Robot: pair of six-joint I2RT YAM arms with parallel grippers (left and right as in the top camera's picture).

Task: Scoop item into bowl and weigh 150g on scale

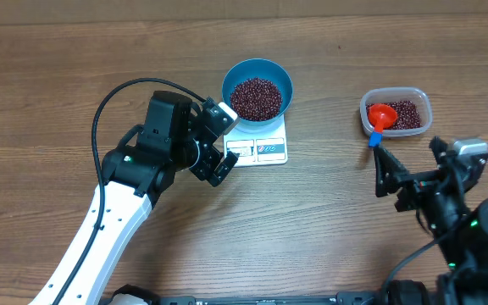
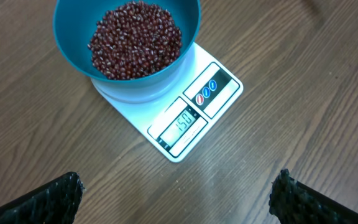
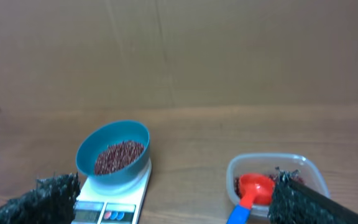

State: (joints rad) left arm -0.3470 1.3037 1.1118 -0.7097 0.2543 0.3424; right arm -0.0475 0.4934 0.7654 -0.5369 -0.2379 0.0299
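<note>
The blue bowl [image 1: 285, 78] is sitting on the white scale [image 1: 268, 151] in the middle of the bench [image 1: 49, 68], so its whole load is pressing on the platform. The display strip is poking out from under the bowl on the robot's side, making it readable. The beans [image 1: 256, 98] are lying heaped inside the bowl. More of them are lying in the clear tub [image 1: 427, 106] well off to the right, where the red scoop [image 1: 382, 115] is resting with its blue handle hanging over the near rim, handy for the right arm.

The left pincer [image 1: 224, 140] is hovering just beside the display edge, jaws wide and holding nothing. Its camera is looking down on the readout, which seems to be showing the target weight, though the digits are small. The right pincer [image 1: 409, 168] is hanging wide and empty near the tub, apart from the scoop.

Both arms are standing off the scale, probably so that nothing is disturbing the reading; the weighing is looking complete.
</note>
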